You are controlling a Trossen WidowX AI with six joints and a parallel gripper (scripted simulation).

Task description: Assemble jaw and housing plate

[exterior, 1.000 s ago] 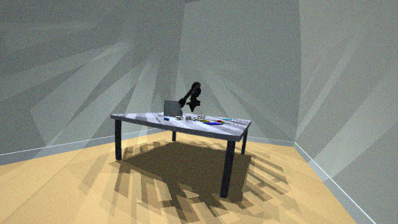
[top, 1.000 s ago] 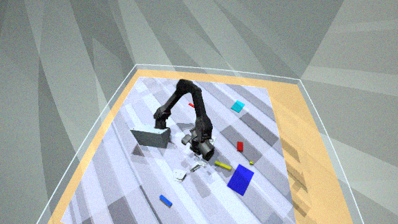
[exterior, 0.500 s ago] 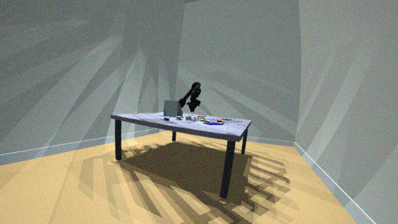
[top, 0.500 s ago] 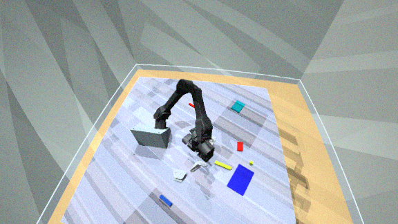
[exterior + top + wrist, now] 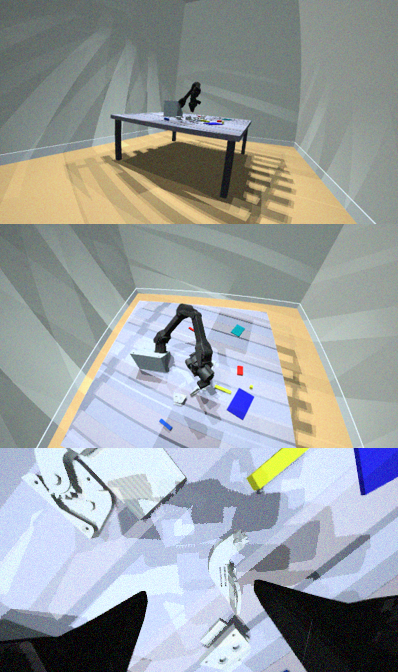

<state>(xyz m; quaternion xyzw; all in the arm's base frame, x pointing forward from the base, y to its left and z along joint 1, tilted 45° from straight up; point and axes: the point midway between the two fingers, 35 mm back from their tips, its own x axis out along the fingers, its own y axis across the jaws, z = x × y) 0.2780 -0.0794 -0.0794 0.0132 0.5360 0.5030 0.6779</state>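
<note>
My gripper (image 5: pixel 202 590) is open and empty above the table, its two black fingertips wide apart in the wrist view. A loose pale curved jaw (image 5: pixel 218 567) (image 5: pixel 195 392) with teeth at its upper end lies below, between and slightly beyond the fingertips, nearer the right one. A small pale plate with dark round marks (image 5: pixel 231 652) (image 5: pixel 179 398), seemingly the housing plate, lies near the jaw's lower end. The pale gripper mechanism (image 5: pixel 101 507) with its block-shaped body (image 5: pixel 145 473) stands at the upper left of the wrist view. Its pins and meshing are too blurred to tell.
A yellow bar (image 5: pixel 274 469) (image 5: pixel 222 389) and a blue panel (image 5: pixel 380 470) (image 5: pixel 240 404) lie to the right. A blue bar (image 5: pixel 165 424) lies near the front, a red block (image 5: pixel 240 370) and teal piece (image 5: pixel 238 330) farther back. A grey box (image 5: pixel 152 361) stands beside the arm's base.
</note>
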